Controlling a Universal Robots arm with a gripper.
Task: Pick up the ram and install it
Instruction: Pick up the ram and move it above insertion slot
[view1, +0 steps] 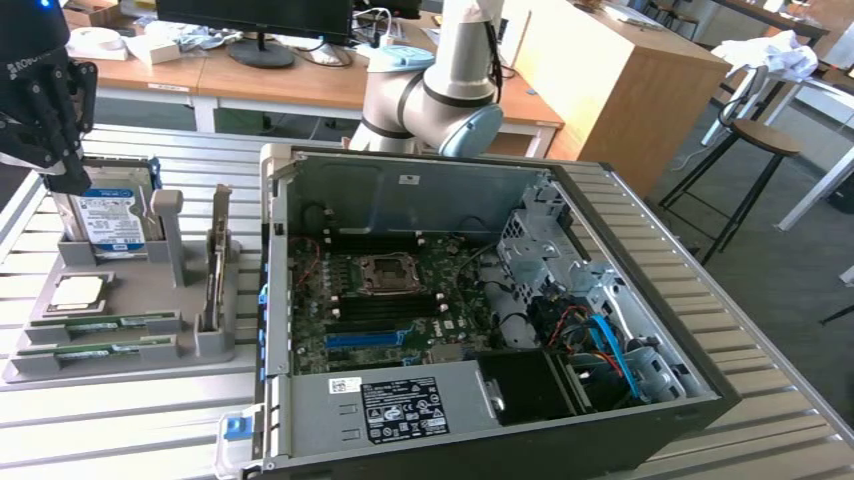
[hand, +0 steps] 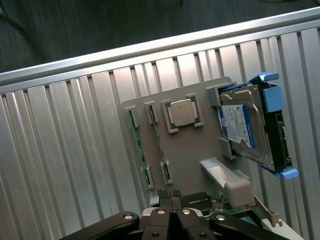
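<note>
Ram sticks (view1: 114, 322), two thin green boards, lay side by side in slots of the grey holder (view1: 200, 345) on the slatted counter (view1: 134, 420), below the end effector (view1: 63, 183) and clear of it. The end effector hung over the holder's ram stick end with its fingers pressed together, gripping nothing. Farther from it than the nearer stick sat the square processor chip (view1: 78, 292). In the wrist view the closed fingertips (hand: 164, 197) pointed down at the holder. Well off to the side stood the open computer case (view1: 627, 260), its motherboard (view1: 387, 310) exposed.
</note>
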